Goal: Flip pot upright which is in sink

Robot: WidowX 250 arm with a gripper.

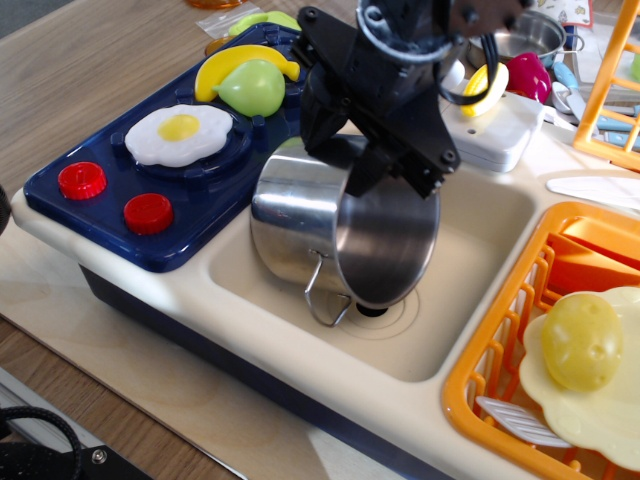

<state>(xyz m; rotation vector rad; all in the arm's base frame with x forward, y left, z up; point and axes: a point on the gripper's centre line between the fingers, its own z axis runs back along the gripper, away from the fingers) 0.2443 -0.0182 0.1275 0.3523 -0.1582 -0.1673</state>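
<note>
Pot (300,225): polished steel, mirror-bright outside, brushed sheen inside, thin wire handle. Sink (470,290): smooth cream plastic, satin finish. Stove (120,185): glossy dark-blue plastic. Rack (490,370): glossy orange plastic. Gripper (365,145): matt black plastic. Table (80,70): matt wood grain.
</note>
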